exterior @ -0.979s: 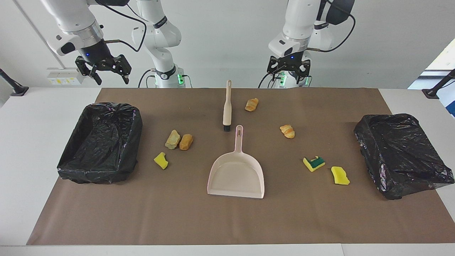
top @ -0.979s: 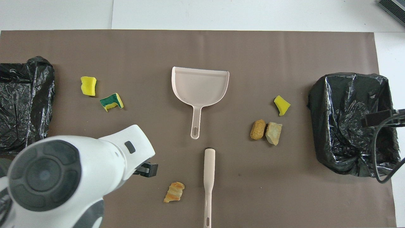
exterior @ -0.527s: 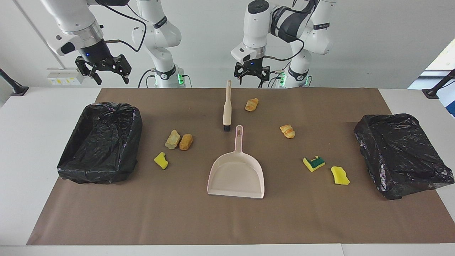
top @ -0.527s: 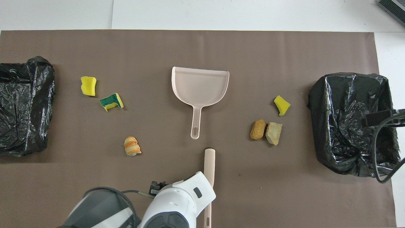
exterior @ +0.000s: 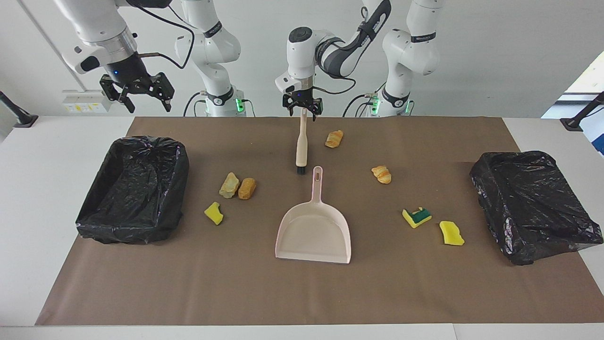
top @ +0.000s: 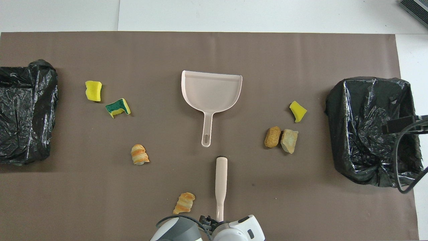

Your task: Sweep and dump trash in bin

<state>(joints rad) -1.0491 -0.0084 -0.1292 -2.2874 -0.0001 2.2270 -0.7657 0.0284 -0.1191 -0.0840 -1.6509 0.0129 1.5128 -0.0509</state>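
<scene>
Step in hand, brush pickup: left hand [exterior: 302, 109] open over the brush [exterior: 301, 144] handle's end, next move lowering and closing; right hand [exterior: 137, 92] open, waiting.

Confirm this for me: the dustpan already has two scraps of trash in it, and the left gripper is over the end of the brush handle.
Not quite. The dustpan holds nothing: the facing view shows its tray bare, with all the trash lying on the brown mat around it. The rest stands: the left gripper is over the end of the brush handle.
</scene>
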